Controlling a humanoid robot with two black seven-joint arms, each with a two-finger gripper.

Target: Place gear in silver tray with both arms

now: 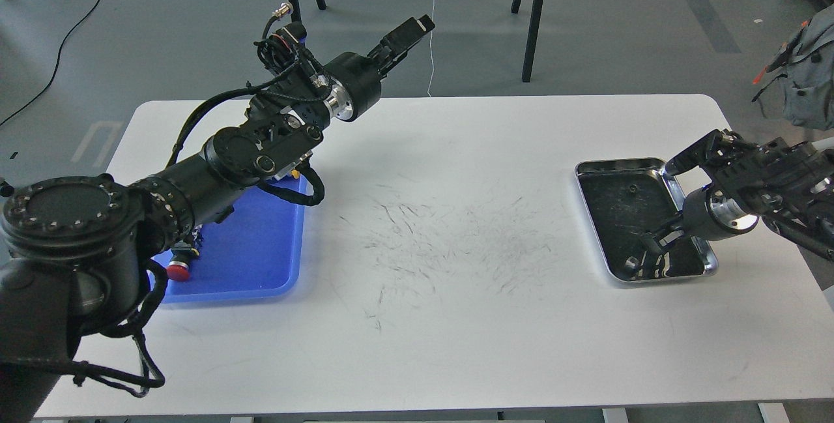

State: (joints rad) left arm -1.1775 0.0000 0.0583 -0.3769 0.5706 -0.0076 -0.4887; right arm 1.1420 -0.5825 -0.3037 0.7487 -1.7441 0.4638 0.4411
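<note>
The silver tray (589, 169) lies at the right of the white table. A small round metal gear (630, 262) rests on the tray's dark floor near its front left corner. My right gripper (653, 242) hangs low over the front part of the tray, just right of the gear and apart from it, with its fingers spread and nothing between them. My left gripper (412, 28) is raised high over the table's far edge, pointing up and to the right. Its fingers show as one dark block.
A blue plastic tray (260, 260) sits at the left under my left arm, with a red-capped part (177, 271) at its left side. A small dark speck (631, 187) lies at the back of the silver tray. Black stand legs (535, 19) rise behind the table.
</note>
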